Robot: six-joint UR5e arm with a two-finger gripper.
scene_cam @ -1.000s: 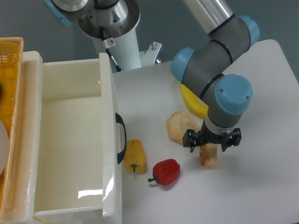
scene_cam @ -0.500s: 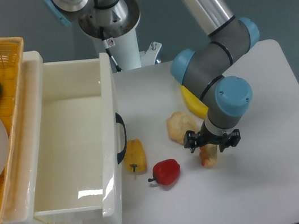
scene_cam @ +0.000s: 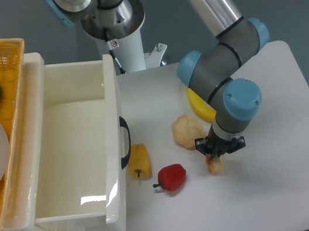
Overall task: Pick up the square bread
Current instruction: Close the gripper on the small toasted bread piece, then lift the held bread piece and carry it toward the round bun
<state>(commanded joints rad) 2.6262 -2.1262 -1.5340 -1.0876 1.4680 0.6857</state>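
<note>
Gripper point(scene_cam: 220, 147) sits right on top of the square bread point(scene_cam: 215, 165), fingers drawn in narrow around its upper part. Looks like it is clamped on the bread, though the contact itself is partly hidden by the wrist. Bread stands on the white table point(scene_cam: 285, 188), just right of the red pepper point(scene_cam: 171, 177) and just below-right of the round bun point(scene_cam: 186, 130), not touching either as far as I can tell. Only its lower end shows under the fingers: pale face, reddish crust edge.

Handling, my guess: small toy slice, light, stiff plastic or foam, faces likely a bit smooth. Thin, so best pinched across the two flat faces, near the middle, not by the crust corners where it could twist out. Little force needed.

Arm comes in from the upper right, elbow joints with blue caps stacked above the bread, wrist pointing straight down at the table. Yellow banana point(scene_cam: 199, 104) lies partly under the forearm. Yellow pepper point(scene_cam: 139, 160) sits near the handle of the open white drawer point(scene_cam: 81, 139), well left of the gripper.
</note>
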